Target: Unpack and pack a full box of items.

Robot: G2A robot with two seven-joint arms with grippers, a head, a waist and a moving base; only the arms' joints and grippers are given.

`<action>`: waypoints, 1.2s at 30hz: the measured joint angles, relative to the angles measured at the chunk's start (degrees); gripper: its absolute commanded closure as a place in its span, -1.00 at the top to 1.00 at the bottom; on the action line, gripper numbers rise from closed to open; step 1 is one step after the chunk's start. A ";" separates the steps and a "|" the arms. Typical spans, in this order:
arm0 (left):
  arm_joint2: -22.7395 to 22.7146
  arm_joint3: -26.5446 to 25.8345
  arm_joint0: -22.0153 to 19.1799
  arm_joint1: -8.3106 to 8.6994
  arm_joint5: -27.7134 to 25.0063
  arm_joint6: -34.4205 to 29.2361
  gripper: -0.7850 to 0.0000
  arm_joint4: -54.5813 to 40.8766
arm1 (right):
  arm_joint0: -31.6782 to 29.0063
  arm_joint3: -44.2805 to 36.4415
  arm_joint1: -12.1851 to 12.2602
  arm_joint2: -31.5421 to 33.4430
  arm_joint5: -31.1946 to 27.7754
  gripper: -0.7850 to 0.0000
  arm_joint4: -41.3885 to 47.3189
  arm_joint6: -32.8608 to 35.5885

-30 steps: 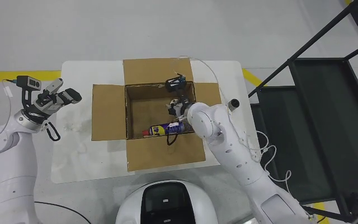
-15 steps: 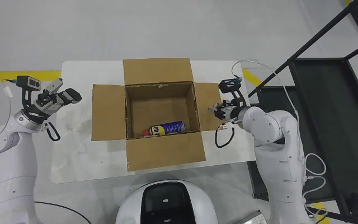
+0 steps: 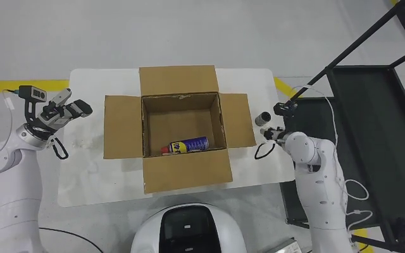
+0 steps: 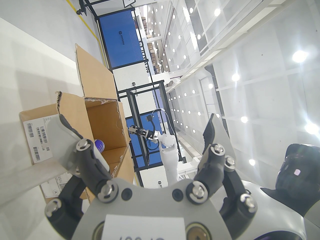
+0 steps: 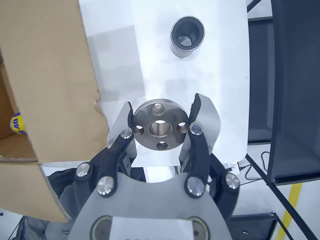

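Metal flange (image 5: 147,119) held at the right edge of the worktop (image 5: 175,6).
The right claw (image 5: 162,112) is clenched on it beside a dark sleeve (image 5: 187,37); whether it touches the worktop is unclear. A spray can (image 3: 190,145) lies in the open box (image 3: 178,80) mid-worktop. The left claw (image 3: 73,102) hangs released over the left edge.

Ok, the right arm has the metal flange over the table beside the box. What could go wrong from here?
1. The right end effector pinches the flange only by its rim, near the fingertips; it could slip or twist on release.
2. The dark sleeve stands upright close by, near the edge of the table; a careless set-down might knock it off.
3. The box flap lies close alongside and could snag.
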 measured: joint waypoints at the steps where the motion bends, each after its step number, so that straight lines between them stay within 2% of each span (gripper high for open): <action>1: 0.00 0.00 0.00 0.00 0.00 0.00 1.00 0.00 | 0.24 1.04 -0.01 -0.42 0.36 -1.00 -0.22 -0.43; 11: 0.00 0.00 0.00 0.00 0.00 0.00 1.00 0.00 | 2.97 12.88 -0.28 -4.76 4.36 -1.00 -2.76 -6.70; 25: 0.00 0.00 0.00 0.00 0.00 0.00 1.00 0.00 | 8.84 25.35 -0.43 -6.43 7.02 -1.00 -2.29 -12.74; 26: 0.00 0.00 0.00 0.00 0.00 0.00 1.00 0.00 | 9.32 26.27 -0.42 -6.46 7.05 -0.80 -2.15 -13.01; 31: 0.00 0.00 0.00 0.00 0.00 0.00 1.00 0.00 | 10.95 29.25 -0.41 -6.76 7.55 -0.85 -1.71 -13.96; 34: 0.00 0.00 0.00 0.00 0.00 0.00 1.00 0.00 | 11.81 30.86 -0.44 -7.12 7.70 -0.74 -1.43 -14.59; 36: 0.00 0.00 0.00 0.00 0.00 0.00 1.00 0.00 | 12.40 32.01 -0.47 -7.43 7.80 -0.52 -1.25 -14.99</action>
